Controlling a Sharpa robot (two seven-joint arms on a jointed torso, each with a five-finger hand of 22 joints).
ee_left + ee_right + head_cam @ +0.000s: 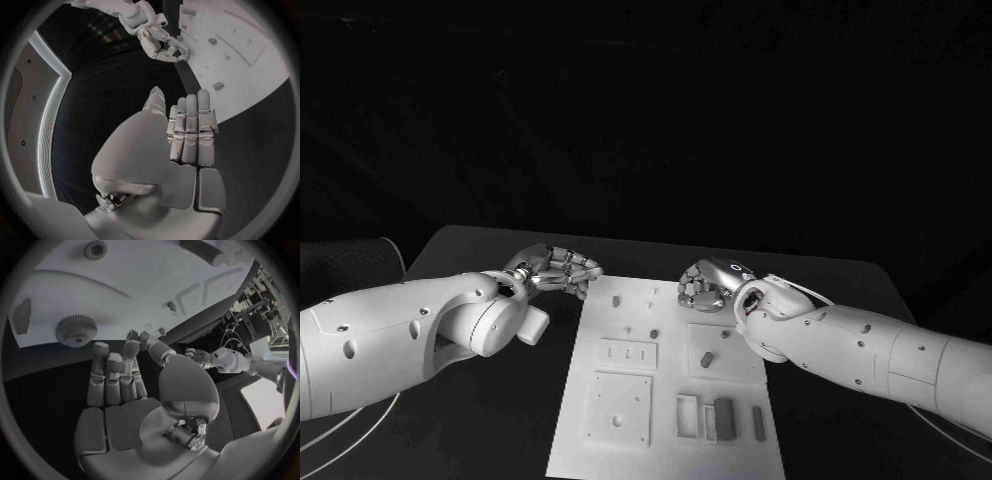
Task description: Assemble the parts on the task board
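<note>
The right hand hovers at the far right of the task board, fingers loosely extended and holding nothing. Just beyond its fingertips, in the right wrist view, sits a round knurled knob on the board, the part nearest to any hand. The left hand hangs off the board's far left corner, also open and holding nothing. Small upright rectangular parts stand at the board's near end, back toward the robot from both hands, long axes running away from it.
</note>
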